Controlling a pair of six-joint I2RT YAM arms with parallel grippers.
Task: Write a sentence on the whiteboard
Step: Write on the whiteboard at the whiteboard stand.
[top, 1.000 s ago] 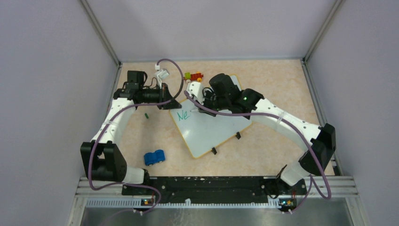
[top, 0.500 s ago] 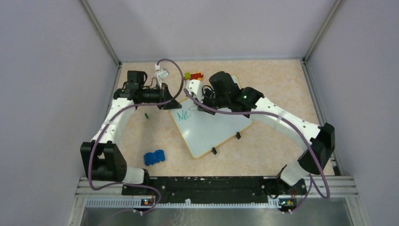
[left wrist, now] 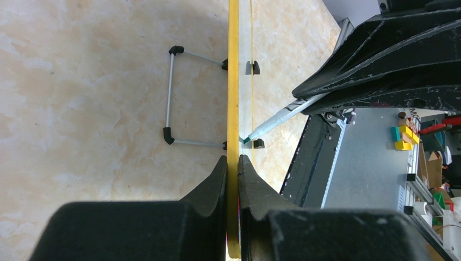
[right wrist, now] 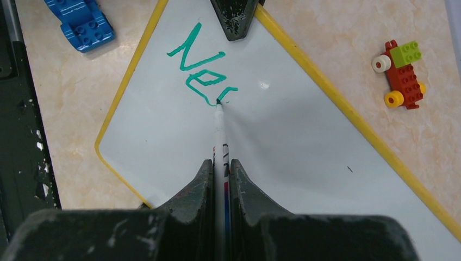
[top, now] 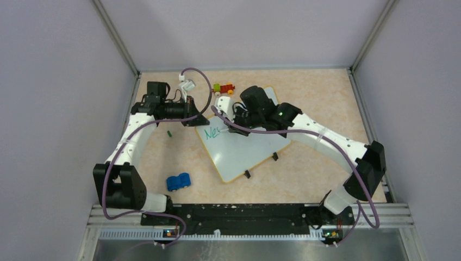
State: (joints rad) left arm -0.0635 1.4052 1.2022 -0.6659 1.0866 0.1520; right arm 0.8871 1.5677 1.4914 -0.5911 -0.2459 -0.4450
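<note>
The whiteboard (top: 242, 155) lies at an angle on the table, white with a yellow rim (left wrist: 233, 81). My left gripper (left wrist: 233, 160) is shut on that rim at the board's far left corner (top: 197, 120); one of its fingers (right wrist: 234, 19) shows over the board's edge. My right gripper (right wrist: 220, 162) is shut on a white marker (right wrist: 219, 130), whose green tip touches the board. The sentence (right wrist: 201, 70) reads "Ne" in green, with a curved stroke beginning just after it. In the top view the writing (top: 211, 132) sits beside my right gripper (top: 231, 120).
A blue toy car (top: 178, 181) sits left of the board near the front. A red, green and yellow brick toy (right wrist: 401, 76) stands past the board's far edge. A small green piece (top: 169, 132) lies by the left arm. Black clips (top: 247, 174) line the board's near edge.
The right gripper has shifted slightly toward the front along the board, and a new green stroke has appeared after "Ne". The left gripper has stayed put on the rim.
</note>
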